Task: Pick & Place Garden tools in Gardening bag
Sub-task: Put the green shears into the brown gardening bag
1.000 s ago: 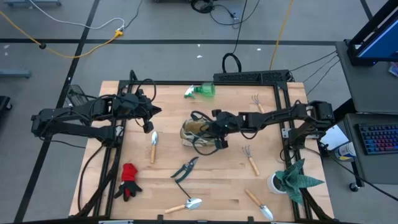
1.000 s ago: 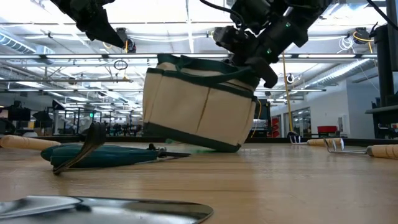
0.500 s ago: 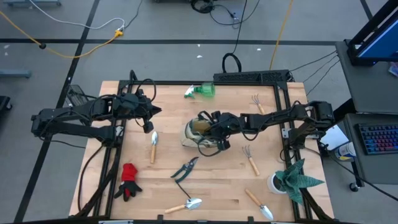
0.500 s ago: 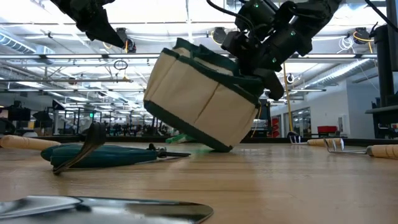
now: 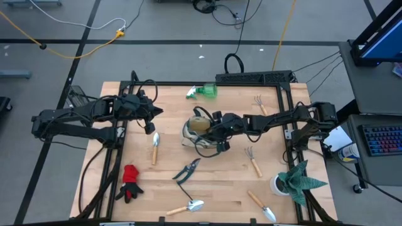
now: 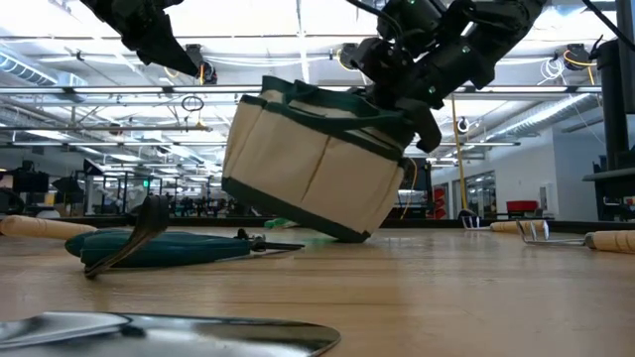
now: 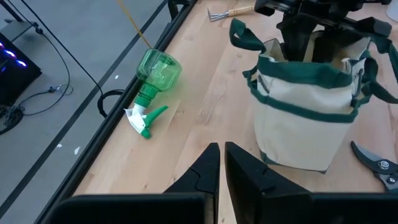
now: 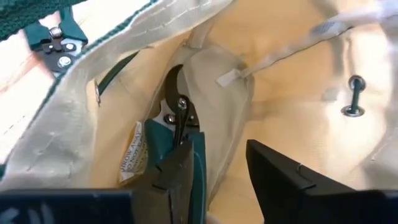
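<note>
Cream fabric with green trim is what I see at the middle of the wooden tabletop (image 5: 220, 194): the gardening bag (image 5: 200, 133) sits tilted there, one bottom edge lifted in my low view. My right gripper (image 5: 217, 125) reaches down into the bag's open mouth from the right side; from the right wrist camera its fingers (image 8: 283, 177) stand apart, and a pair of green-handled shears (image 8: 177, 146) lies inside the bag with one handle showing between them. My left gripper (image 7: 221, 165) hangs above the tabletop's left part, well apart from the bag, its fingers pressed together and empty. Around the bag the other garden tools are spread out: a green spray bottle (image 5: 202, 92) near the far edge, a trowel (image 5: 154, 147) to the bag's left, green-handled pruning shears (image 5: 187, 171) just in front of it, a red glove (image 5: 130, 181) near the left front, a second trowel (image 5: 188, 206) at the front edge, a third trowel (image 5: 260, 206) at the front right, and two fork-rakes (image 5: 252, 161) on the right.
</note>
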Motion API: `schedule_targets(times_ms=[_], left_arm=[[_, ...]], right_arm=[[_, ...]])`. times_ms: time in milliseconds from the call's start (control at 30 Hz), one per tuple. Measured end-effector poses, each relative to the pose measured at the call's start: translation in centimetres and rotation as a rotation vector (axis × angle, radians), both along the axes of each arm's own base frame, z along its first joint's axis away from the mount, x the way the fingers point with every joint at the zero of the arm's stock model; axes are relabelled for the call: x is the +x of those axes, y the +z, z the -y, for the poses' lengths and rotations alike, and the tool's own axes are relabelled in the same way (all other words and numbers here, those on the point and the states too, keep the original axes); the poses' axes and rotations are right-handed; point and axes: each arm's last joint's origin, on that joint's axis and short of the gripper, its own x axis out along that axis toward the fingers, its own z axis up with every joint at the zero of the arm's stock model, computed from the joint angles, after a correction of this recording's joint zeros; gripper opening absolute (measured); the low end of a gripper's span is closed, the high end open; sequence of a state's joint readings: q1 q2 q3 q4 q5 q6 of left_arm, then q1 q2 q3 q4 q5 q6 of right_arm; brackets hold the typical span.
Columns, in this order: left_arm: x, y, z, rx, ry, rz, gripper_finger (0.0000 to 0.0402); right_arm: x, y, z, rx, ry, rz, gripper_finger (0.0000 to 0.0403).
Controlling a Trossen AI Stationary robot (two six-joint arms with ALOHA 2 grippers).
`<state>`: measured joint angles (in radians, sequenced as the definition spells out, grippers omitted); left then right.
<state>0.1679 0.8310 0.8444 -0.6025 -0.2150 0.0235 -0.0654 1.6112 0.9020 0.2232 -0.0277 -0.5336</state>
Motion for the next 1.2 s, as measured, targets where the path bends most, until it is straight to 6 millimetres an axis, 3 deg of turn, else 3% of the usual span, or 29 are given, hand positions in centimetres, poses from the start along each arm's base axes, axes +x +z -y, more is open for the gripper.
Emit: schedule_targets(times_ms=[533, 800, 1200], left_arm=[[0.0, 0.0, 0.0, -0.045, 0.032, 0.02, 0.0031], [0.3, -0.1, 0.1, -0.134, 0.04, 0.042, 0.0031], [4.0, -3.0, 1.7, -0.251, -0.062, -0.103, 0.0031]], right_arm=[[-0.2, 2.2, 0.0, 0.008, -0.01, 0.123, 0.0139], [-0.2, 2.2, 0.0, 0.006, -0.012, 0.119, 0.0136], [0.1, 2.8, 0.0, -0.013, -0.017, 0.183, 0.0133]])
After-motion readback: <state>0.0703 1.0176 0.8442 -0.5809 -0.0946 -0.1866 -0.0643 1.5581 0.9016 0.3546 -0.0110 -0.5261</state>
